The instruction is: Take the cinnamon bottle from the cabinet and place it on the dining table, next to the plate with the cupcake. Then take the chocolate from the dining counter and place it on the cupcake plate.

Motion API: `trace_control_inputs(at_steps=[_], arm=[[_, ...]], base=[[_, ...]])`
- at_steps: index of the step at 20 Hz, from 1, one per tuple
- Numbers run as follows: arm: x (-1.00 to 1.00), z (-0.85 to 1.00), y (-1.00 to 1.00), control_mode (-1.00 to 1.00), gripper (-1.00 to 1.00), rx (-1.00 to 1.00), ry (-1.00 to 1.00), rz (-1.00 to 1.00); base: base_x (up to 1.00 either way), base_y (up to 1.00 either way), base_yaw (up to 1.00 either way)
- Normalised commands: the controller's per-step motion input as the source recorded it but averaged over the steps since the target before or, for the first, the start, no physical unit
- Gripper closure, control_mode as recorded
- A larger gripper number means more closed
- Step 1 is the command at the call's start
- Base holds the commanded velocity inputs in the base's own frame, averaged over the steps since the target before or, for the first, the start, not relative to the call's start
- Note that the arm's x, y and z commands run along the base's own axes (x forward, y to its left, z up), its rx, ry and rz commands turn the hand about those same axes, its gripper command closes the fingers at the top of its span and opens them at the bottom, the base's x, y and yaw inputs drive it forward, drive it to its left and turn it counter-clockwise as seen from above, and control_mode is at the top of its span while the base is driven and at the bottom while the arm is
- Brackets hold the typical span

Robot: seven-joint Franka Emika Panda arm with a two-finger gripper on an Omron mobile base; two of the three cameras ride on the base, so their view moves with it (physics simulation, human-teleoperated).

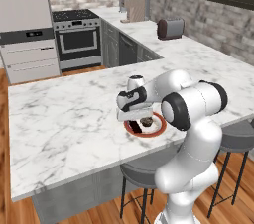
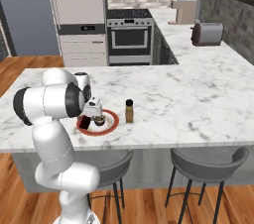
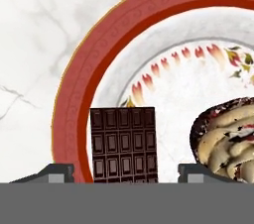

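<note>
Two of the task's things already sit where they belong: the cinnamon bottle (image 2: 129,111) stands upright on the marble counter (image 1: 64,124) just beside the plate (image 3: 99,44), and the chocolate (image 3: 124,143) lies flat on the plate's white centre, its near end reaching toward the red-brown rim, with the cupcake (image 3: 225,139) close by on the same plate but apart from the bar. The tool (image 3: 124,174) hangs directly above the plate, and in the hand view its two dark tips stand apart on either side of the chocolate with clear gaps between each tip and the bar's edges, so nothing is clamped. By my reading, the step in hand is the release of the chocolate, the last placing of the task, and the bar appears to rest on the plate under its own weight. What the next move calls for, I judge, is a straight lift of the hand away from the plate, keeping the tips wide so neither drags the bar or brushes the cupcake, then a retreat clear of the bottle.
</note>
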Motion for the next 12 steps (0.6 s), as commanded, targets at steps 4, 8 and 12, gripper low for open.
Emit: trace_control_inputs(at_steps=[4,8,12], arm=[[0.0,0.12,-0.07,-1.0,-1.0,0.0,0.0,-0.01],[-0.02,0.26,-0.04,-1.0,-1.0,0.0,0.0,0.0],[-0.15,0.27,0.01,-1.0,-1.0,0.04,0.0,0.0]], base=[[0.0,0.0,0.0],[0.0,0.0,0.0],[0.0,0.0,0.0]])
